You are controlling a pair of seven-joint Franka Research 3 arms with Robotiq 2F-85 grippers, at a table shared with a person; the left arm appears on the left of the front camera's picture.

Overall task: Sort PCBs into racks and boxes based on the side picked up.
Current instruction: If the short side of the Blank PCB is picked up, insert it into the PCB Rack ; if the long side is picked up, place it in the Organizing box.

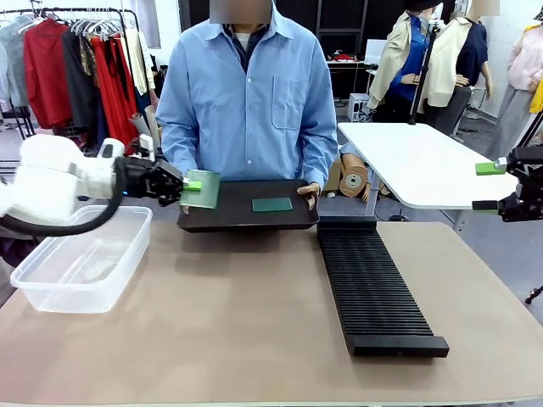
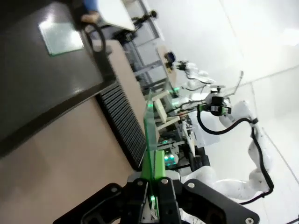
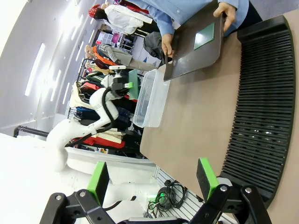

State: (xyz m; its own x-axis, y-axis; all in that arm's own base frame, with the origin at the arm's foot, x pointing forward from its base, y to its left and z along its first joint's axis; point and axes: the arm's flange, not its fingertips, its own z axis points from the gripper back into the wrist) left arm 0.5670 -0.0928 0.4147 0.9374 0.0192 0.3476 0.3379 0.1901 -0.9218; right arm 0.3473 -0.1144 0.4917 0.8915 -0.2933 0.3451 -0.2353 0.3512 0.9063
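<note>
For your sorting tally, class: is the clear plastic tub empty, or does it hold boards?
Empty: the tub is see-through, and nothing lies inside it.

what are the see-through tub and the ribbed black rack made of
Tub: likely clear plastic, slightly cloudy and glossy; the table shows through its walls. Rack: probably moulded black plastic, matte, with faint sheen on its fine ribs.

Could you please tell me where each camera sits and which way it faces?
Front view: fixed between the arms, facing the person holding the tray; left claw shut on a PCB, right claw open.
Left wrist view: on that wrist, looking past the edge-on PCB toward the rack; right arm beyond.
Right wrist view: on that wrist, rolled sideways, looking over the rack; open fingers below.
Shared: tray and rack, in all three.
</note>
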